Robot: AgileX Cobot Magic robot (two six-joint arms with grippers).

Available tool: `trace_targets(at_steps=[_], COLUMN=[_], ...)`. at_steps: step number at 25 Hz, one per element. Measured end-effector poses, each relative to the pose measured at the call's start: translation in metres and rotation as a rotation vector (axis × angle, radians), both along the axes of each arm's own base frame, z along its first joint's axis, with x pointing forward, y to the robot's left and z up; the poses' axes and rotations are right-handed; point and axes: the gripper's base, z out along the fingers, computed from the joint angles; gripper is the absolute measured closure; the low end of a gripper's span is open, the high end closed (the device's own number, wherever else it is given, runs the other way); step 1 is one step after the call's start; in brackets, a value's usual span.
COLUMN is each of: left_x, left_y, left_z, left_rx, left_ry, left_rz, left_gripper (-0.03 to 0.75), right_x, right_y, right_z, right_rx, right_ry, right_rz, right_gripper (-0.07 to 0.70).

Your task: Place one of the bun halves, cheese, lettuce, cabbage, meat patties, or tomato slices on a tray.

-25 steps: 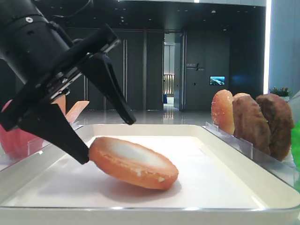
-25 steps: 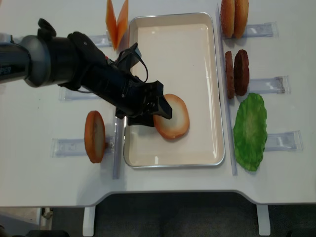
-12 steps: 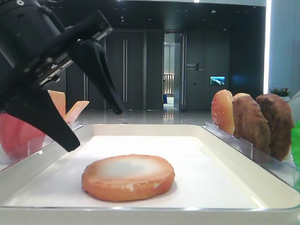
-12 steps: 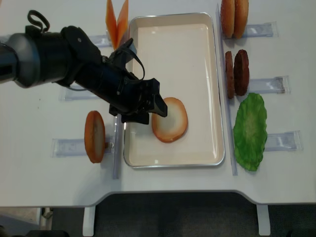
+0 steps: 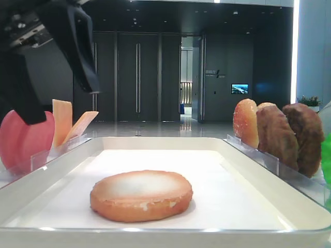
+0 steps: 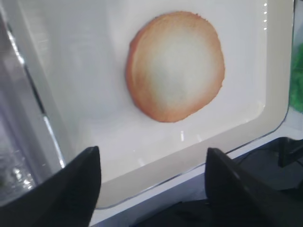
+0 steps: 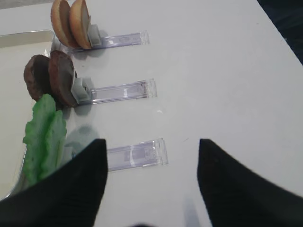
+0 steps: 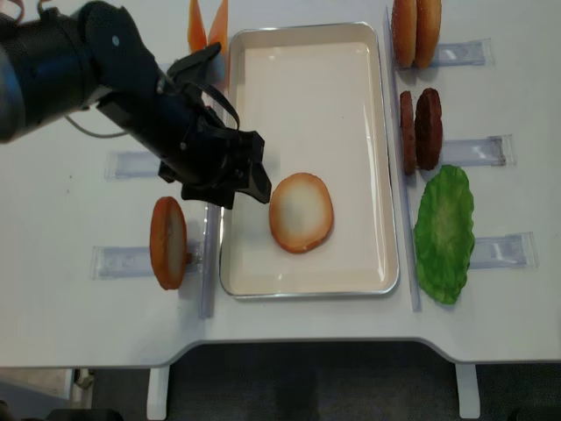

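Note:
A bun half [image 8: 301, 211] lies flat, pale face up, in the near part of the white tray [image 8: 307, 96]. It also shows in the low view [image 5: 140, 195] and under the left wrist camera [image 6: 176, 66]. My left gripper [image 8: 244, 195] is open and empty. It hangs above the tray's left rim, just left of the bun and clear of it. In the left wrist view the left gripper [image 6: 152, 156] has wide black jaws over the tray rim [image 6: 189, 182]. My right gripper [image 7: 151, 144] is open over bare table, right of the lettuce [image 7: 42, 137].
Left of the tray stand cheese slices [image 8: 207, 39] and a tomato slice [image 8: 166, 243] in clear holders. On the right stand two bun halves [image 8: 415, 32], two meat patties [image 8: 421, 129] and the lettuce [image 8: 444, 232]. The clear strip of the lettuce's holder [image 7: 135, 155] lies below the right gripper.
The bun half went from leaning against my left gripper's finger to lying flat on the tray. The open left gripper has lifted and drawn back to the left.

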Motion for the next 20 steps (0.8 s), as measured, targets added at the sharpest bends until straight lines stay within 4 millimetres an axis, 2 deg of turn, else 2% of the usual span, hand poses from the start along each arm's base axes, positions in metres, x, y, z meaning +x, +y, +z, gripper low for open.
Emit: trace_targets(at_steps=[12,20], left_x=[-0.019,-0.032], left_y=[0.029,0.054], left_z=[0.042,0.061], left_rx=[0.228,0.404], left_ry=[0.001,-0.03], left_rz=[-0.045,-0.007], left_gripper=[0.195,0.198], right_x=[0.0,0.0], right_y=[0.0,0.0], right_z=[0.0,0.0], right_rx=[0.0,0.0], right_ry=[0.0,0.0], right_rz=[0.0,0.0], right_gripper=[0.22,0.22])
